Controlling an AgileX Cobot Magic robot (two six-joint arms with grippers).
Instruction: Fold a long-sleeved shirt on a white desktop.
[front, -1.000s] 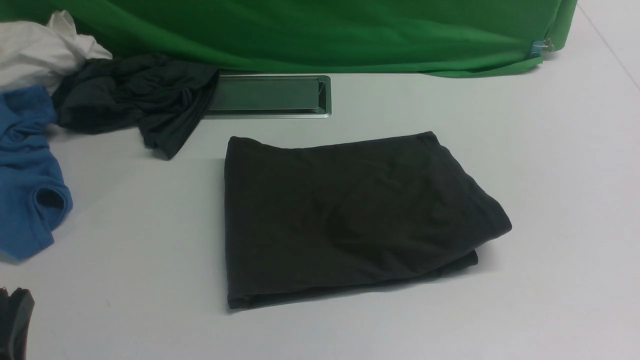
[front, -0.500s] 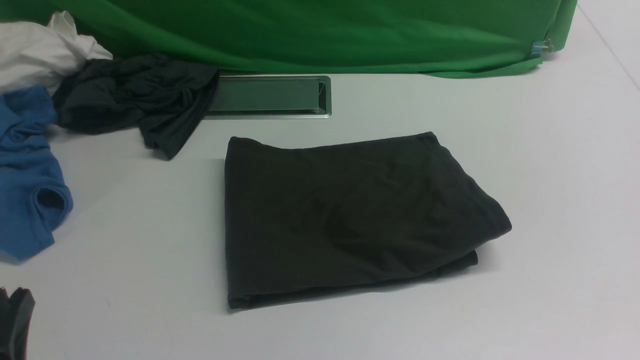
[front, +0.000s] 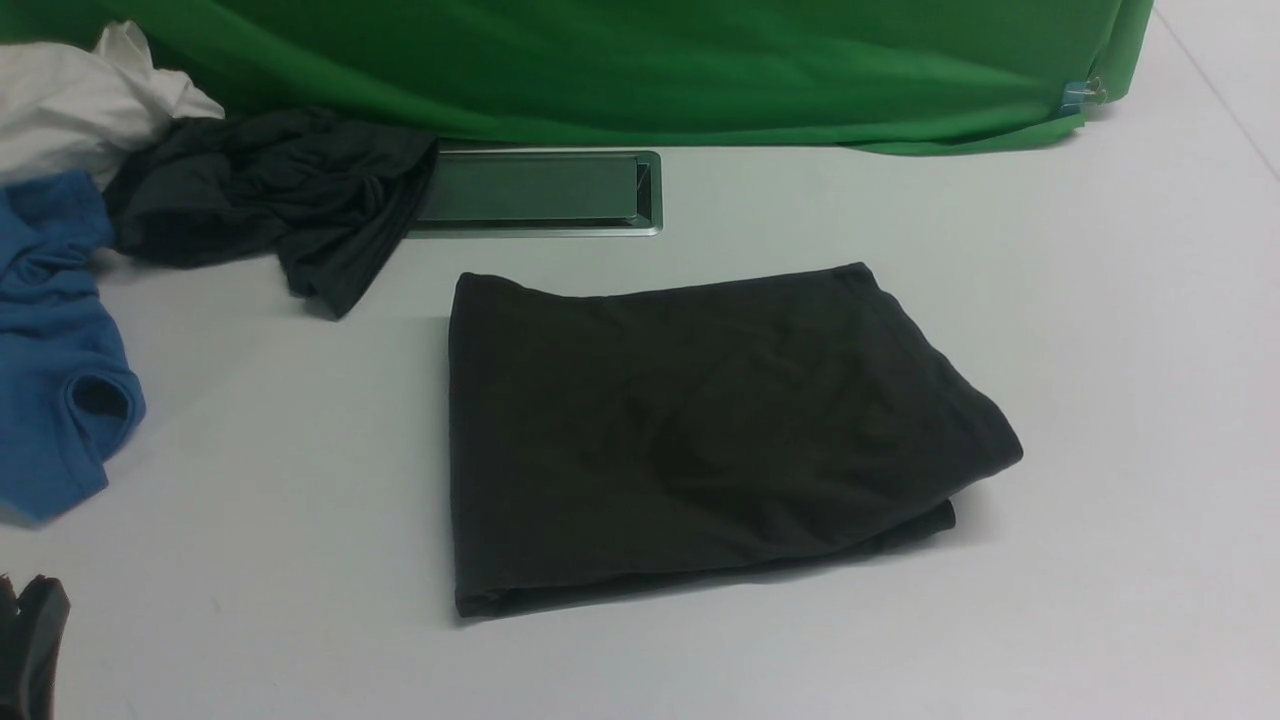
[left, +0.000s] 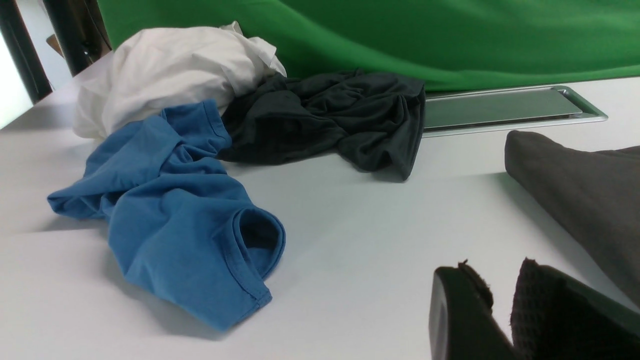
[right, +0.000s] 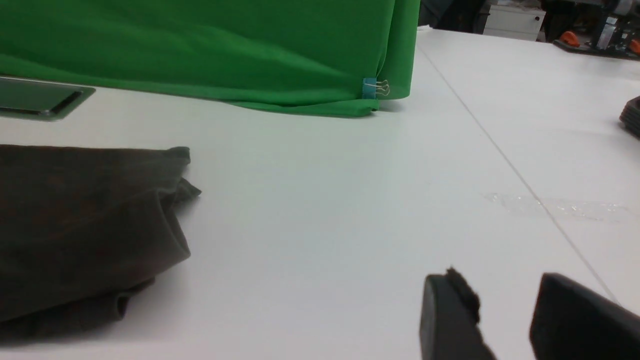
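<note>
On the white desktop (front: 1100, 350), folded long-sleeved shirt (front: 700, 430), lying flat

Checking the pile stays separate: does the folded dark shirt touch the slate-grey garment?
Apart. The front view shows bare white desktop between the long-sleeved shirt and the slate-grey garment; the left wrist view shows the same gap.

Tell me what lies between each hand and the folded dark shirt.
Nothing visible does. In both wrist views only bare white desktop separates the left hand and the right hand from the long-sleeved shirt. The blue shirt and slate-grey garment lie off to the left, apart from it.
</note>
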